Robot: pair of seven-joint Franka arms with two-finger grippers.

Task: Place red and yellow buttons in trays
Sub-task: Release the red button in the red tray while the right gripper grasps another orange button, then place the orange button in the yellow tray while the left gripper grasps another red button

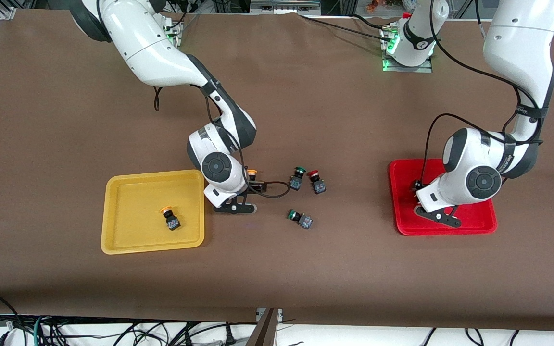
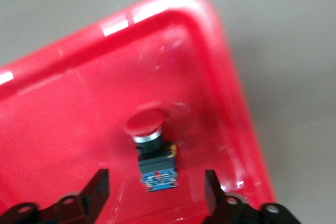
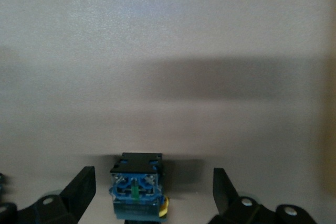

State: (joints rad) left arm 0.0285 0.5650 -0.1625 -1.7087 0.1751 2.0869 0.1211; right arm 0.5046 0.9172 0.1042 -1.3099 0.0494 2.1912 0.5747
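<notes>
I am hovering my left gripper, fingers spread, over the shallow red plastic tray, where a red-capped push-button is lying between them. My right gripper is straddling, released, the yellow-capped dark-bodied button on the table beside the yellow tray. No writing is readable.

Two green-capped buttons crowd the loose red button.

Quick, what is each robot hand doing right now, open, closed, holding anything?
Left hand: open over the red tray, straddling a red button, holding nothing.
Right hand: open, straddling a yellow button on the table beside the yellow tray.
</notes>
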